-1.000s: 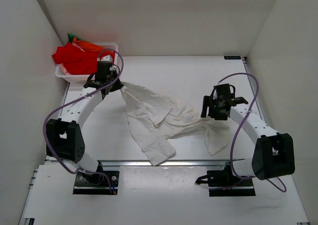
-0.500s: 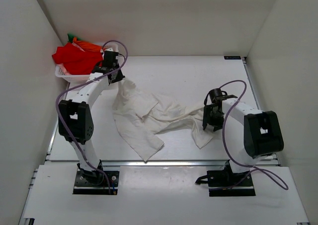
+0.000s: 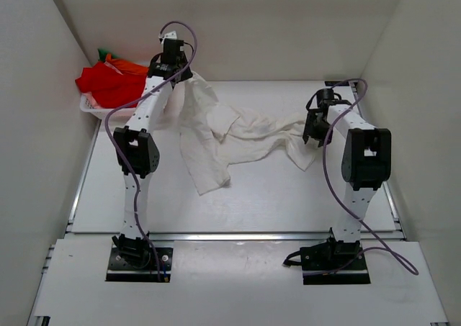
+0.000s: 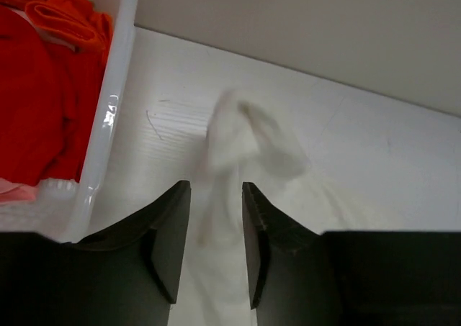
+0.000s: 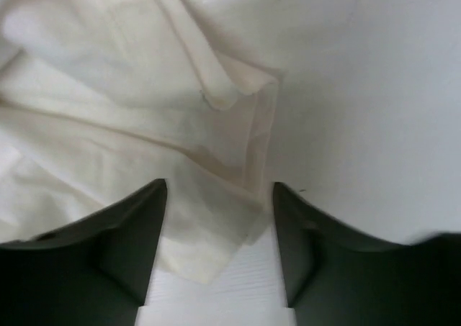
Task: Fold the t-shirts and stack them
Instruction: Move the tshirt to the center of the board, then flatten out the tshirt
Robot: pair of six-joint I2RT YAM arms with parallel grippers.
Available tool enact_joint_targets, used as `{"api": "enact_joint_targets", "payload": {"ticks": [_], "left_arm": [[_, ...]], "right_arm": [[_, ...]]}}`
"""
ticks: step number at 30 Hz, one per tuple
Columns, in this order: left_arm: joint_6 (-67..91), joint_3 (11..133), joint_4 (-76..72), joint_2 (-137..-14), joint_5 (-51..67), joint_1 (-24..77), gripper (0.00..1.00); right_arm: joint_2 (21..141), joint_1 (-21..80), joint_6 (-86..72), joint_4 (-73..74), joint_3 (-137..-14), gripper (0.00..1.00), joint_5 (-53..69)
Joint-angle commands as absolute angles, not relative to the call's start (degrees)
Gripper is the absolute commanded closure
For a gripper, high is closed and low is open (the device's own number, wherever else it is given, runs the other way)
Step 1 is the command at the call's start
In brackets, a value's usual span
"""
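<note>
White t-shirt (image 3: pixel 216 135) is released by left gripper (image 4: pixel 215 196) at upper left, near the basket (image 4: pixel 119 88). With right gripper (image 5: pixel 220 196) fingers spread, cloth could be dragged bunched rather than flattened.

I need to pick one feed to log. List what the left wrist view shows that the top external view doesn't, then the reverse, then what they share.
Only the left wrist view: the left end effector from close up, with white cloth loose beyond its fingers, and the glossy rim of the basket in detail.

Only the top external view: both arms, the right end effector, the white t-shirt spread from one end effector to the other, and some green cloth at the basket's back.

Both: the white t-shirt, the basket and the red t-shirt in it.
</note>
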State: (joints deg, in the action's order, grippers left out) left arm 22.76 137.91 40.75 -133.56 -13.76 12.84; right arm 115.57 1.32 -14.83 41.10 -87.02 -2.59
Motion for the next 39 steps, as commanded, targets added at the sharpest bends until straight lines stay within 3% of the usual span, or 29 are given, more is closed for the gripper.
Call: {"api": "enact_joint_targets", "payload": {"ticks": [1, 4, 11, 17, 19, 30, 39], "left_arm": [[21.88, 139.51, 45.01, -128.08, -11.08, 13.53, 0.53], [21.80, 122.91, 39.74, -117.36, -9.14, 14.85, 0.43], [24.08, 79.26, 29.63, -92.50, -7.12, 18.89, 0.34], [28.47, 58.99, 25.40, -83.77, -4.57, 19.16, 0.37], [29.52, 53.73, 24.17, -83.15, -4.04, 21.17, 0.32], [35.25, 49.31, 18.81, -90.95, -1.23, 25.31, 0.27], [35.86, 51.85, 25.13, -99.40, -6.24, 29.09, 0.43]], "right_arm": [[111.19, 0.79, -13.36, 40.97, -84.48, 0.38, -3.43], [104.60, 0.96, -14.32, 36.05, -76.83, 0.24, -2.46], [90.10, 2.72, -20.02, 28.83, -61.89, 0.21, -1.85], [87.10, 4.92, -24.78, 25.84, -54.85, 0.20, -2.38], [86.49, 5.10, -25.22, 25.05, -52.83, 0.21, -1.85], [85.87, 4.57, -25.58, 23.38, -49.14, 0.21, -1.49], [87.28, 4.83, -26.54, 23.29, -49.66, 0.16, -2.02]]}}
